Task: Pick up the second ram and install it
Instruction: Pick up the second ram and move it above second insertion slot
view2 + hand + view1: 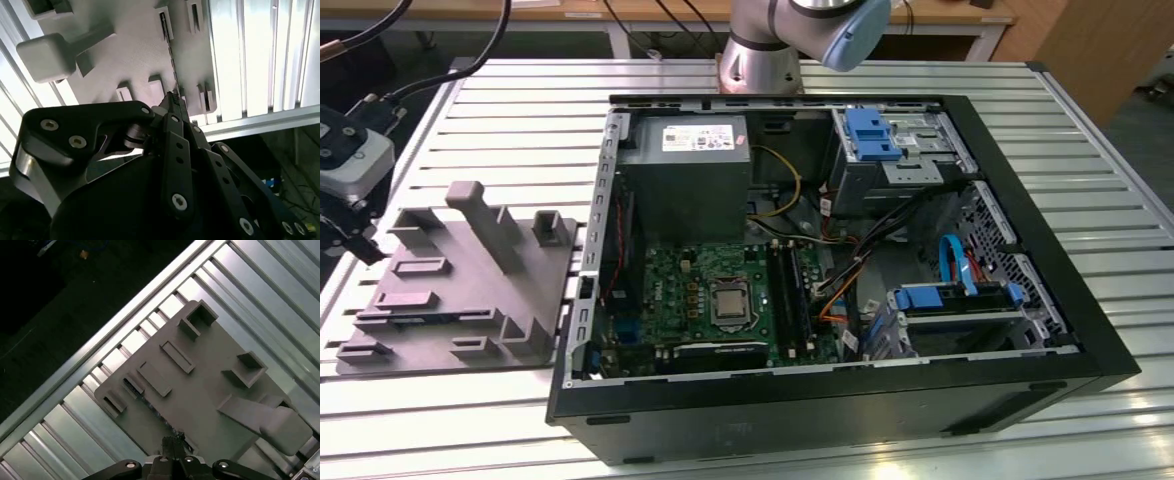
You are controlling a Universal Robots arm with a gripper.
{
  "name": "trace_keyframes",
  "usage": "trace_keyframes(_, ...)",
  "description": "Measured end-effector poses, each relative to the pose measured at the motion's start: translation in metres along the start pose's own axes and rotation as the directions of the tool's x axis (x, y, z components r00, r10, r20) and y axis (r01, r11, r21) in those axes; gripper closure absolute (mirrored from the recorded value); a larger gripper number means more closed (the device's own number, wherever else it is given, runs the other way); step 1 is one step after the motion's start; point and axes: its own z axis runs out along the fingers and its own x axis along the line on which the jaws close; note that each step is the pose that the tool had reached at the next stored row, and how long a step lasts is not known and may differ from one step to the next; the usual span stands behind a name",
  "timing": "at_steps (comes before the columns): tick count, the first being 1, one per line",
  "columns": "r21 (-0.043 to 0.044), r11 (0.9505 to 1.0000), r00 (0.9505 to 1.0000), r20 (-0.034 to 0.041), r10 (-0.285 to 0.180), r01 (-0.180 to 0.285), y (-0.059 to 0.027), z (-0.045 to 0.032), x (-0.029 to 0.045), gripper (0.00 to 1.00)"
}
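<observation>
There is a white label (700, 137) on the grey power supply (683, 185) in the upper middle of the exterior view, inside the open black computer case (1067, 335); its wording is too small to make out. The arm's base (767, 55) stands at the top centre on the slatted metal counter (494, 110). At the far left edge its wrist is turned downward, putting the gripper (350, 235) over the left end of the grey moulded tray (420, 232). In both wrist views the gripper (172, 97) (172, 442) points at the tray, with its tip well above the second ram (172, 60) (152, 410). That thin dark stick stands on edge in a slot along the tray, between small grey holders. The jaws are closed, but not on it. Inside the case, the green motherboard (700, 290) shows long black memory sockets (787, 290) right of its centre.
</observation>
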Motion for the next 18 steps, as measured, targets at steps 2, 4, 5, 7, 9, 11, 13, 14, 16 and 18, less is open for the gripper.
trace_keyframes(2,-0.001,0.9993,0.9993,-0.0016,-0.037,0.037,0.0,0.0002,0.0,0.9)
trace_keyframes(4,-0.002,0.9973,0.9973,-0.0032,-0.073,0.073,0.0,0.0003,0.0,0.9)
trace_keyframes(5,-0.0026,0.9958,0.9958,-0.0039,-0.091,0.091,0.0,0.0004,0.0,0.9)
trace_keyframes(7,-0.0037,0.992,0.992,-0.0054,-0.126,0.126,0.0,0.0005,0.0,0.9)
trace_keyframes(9,-0.0048,0.9868,0.9868,-0.0068,-0.162,0.162,0.0,0.0007,0.0,0.9)
trace_keyframes(11,-0.0061,0.98,0.98,-0.0083,-0.199,0.199,-0.0001,0.0008,0.0,0.9)
trace_keyframes(13,-0.0074,0.9722,0.9722,-0.0097,-0.234,0.234,0.0,0.0009,0.0,0.9)
trace_keyframes(14,-0.008,0.9678,0.9678,-0.0103,-0.252,0.251,-0.0001,0.0011,0.0,0.9)
trace_keyframes(16,-0.0094,0.9582,0.9581,-0.0116,-0.286,0.286,-0.0001,0.0012,0.0,0.9)
trace_keyframes(18,-0.0108,0.9468,0.9467,-0.0129,-0.322,0.322,-0.0001,0.0014,0.0,0.9)
